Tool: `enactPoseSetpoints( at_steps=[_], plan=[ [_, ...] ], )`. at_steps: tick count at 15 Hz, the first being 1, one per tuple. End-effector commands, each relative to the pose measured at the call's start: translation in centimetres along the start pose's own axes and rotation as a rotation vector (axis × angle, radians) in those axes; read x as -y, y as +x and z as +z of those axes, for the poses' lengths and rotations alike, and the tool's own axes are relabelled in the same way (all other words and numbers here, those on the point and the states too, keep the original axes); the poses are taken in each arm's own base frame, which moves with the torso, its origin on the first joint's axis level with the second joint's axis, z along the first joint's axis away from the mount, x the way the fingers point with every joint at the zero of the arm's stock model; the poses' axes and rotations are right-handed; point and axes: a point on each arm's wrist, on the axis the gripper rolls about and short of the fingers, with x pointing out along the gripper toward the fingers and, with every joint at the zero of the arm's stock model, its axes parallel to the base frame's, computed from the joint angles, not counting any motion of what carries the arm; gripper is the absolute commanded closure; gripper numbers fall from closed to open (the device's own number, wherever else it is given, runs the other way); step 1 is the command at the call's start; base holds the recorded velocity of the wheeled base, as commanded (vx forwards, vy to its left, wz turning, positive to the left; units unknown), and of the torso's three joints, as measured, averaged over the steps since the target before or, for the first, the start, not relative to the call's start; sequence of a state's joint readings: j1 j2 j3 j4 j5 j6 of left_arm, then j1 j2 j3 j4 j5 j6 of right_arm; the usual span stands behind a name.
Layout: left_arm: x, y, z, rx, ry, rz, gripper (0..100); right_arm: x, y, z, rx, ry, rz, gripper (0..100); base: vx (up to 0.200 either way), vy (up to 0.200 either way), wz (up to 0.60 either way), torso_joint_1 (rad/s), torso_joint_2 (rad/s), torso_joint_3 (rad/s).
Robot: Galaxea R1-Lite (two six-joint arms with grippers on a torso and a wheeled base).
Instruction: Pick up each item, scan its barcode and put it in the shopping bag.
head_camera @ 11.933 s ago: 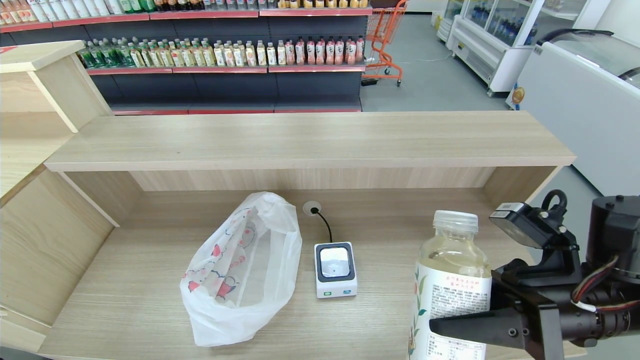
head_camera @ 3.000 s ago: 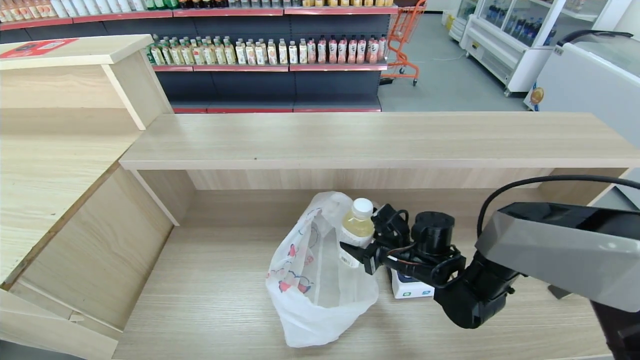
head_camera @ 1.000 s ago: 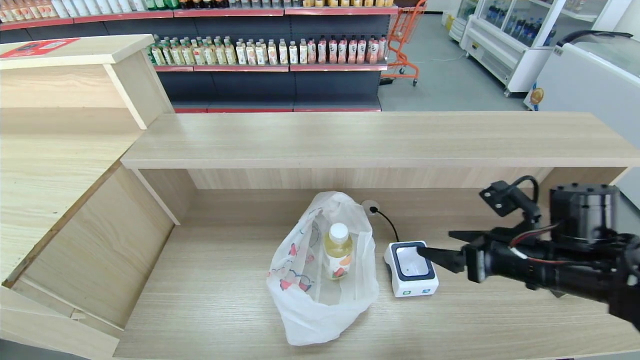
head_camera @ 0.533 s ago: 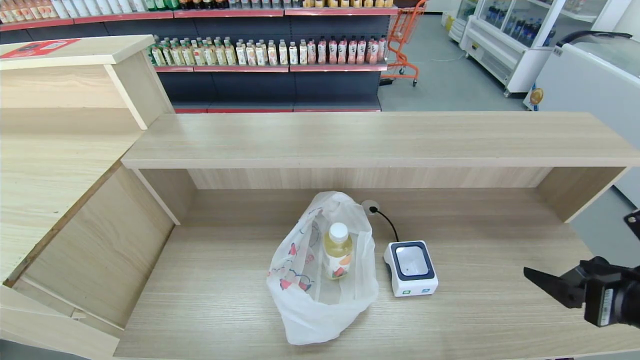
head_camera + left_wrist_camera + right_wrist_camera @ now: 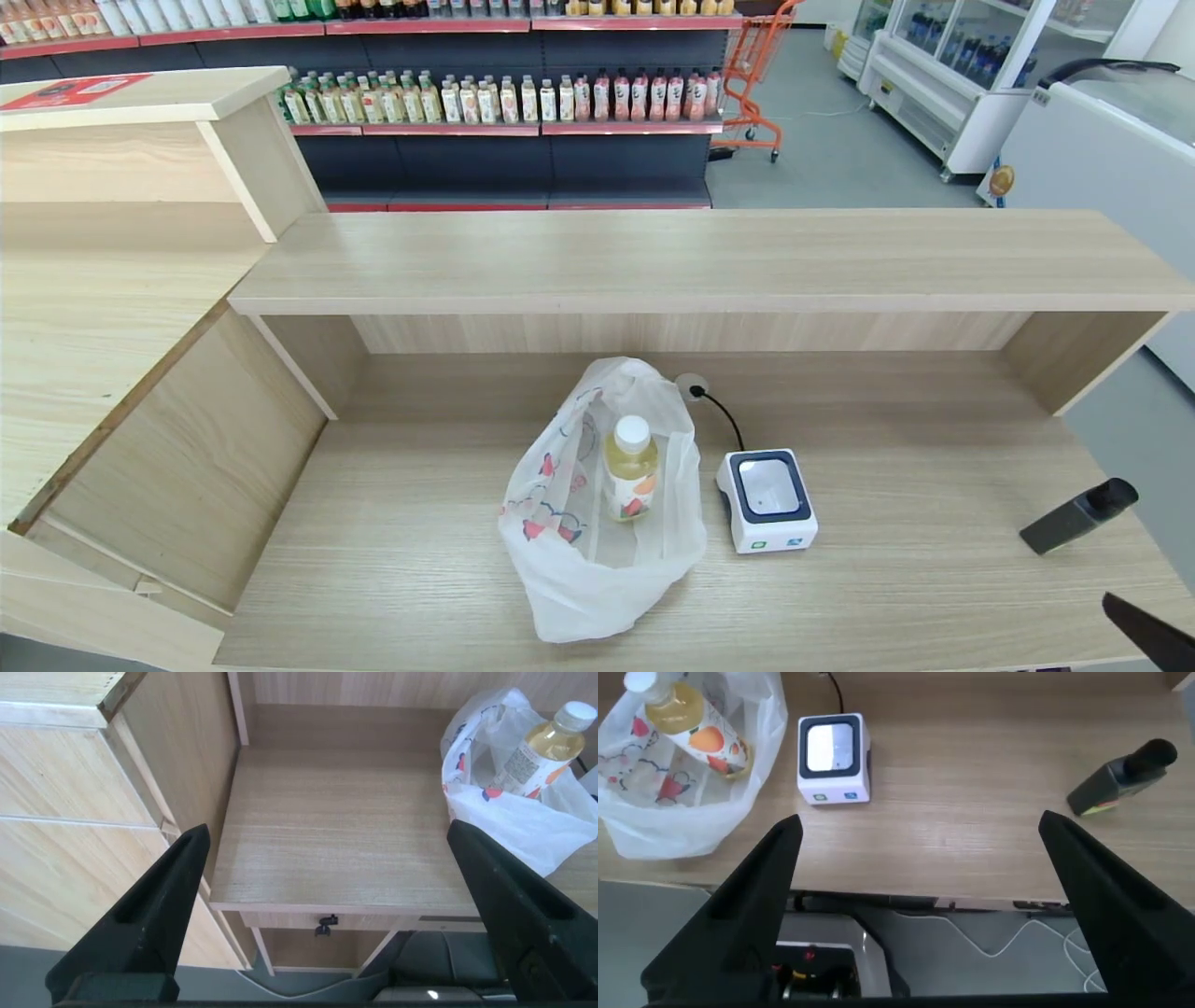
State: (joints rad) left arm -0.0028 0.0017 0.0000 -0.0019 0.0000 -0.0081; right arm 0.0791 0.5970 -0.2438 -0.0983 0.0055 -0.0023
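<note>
On the counter (image 5: pixel 934 579), bottle (image 5: pixel 631 471) stands in shopping bag (image 5: pixel 579 569) beside scanner (image 5: pixel 767 499) — left end effector (image 5: pixel 327 833) and right end effector (image 5: pixel 920 823) spread.

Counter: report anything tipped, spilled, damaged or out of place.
Only one thing: a dark item stands upright near the counter's right end, apart from the rest. The bottle stands upright in the bag, the scanner sits flat beside it; no spill or damage shows.

White bag (image 5: pixel 579 583), red cartoon print; yellow bottle (image 5: pixel 632 478)
</note>
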Motion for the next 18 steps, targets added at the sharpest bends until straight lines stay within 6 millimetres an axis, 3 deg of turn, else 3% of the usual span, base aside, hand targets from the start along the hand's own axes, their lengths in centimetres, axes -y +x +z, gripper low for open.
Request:
enactPoseSetpoints(
  at_steps=[1,7,12,18],
  plan=[
    [0.0,0.0,0.0,0.0,0.005,0.003,0,0.0,-3.2,-1.2,0.095,-0.001,-0.001,0,0.0,-0.2,0.0,-0.002,0.0,-0.002],
    [0.0,0.0,0.0,0.0,0.008,0.001,0,-0.2,-4.6,0.1,0.126,0.002,0.073,0,0.0,-0.2,0.0,0.004,0.0,0.002],
    [0.0,0.0,0.0,0.0,0.002,0.0,0,-0.2,-4.3,1.0,0.115,0.003,0.081,0,0.0,0.0,0.0,0.0,0.0,0.0],
    [0.0,0.0,0.0,0.0,0.008,0.001,0,-0.2,-4.2,0.6,0.099,0.01,0.095,0,-0.2,0.0,0.0,0.006,0.01,-0.001]
  ],
)
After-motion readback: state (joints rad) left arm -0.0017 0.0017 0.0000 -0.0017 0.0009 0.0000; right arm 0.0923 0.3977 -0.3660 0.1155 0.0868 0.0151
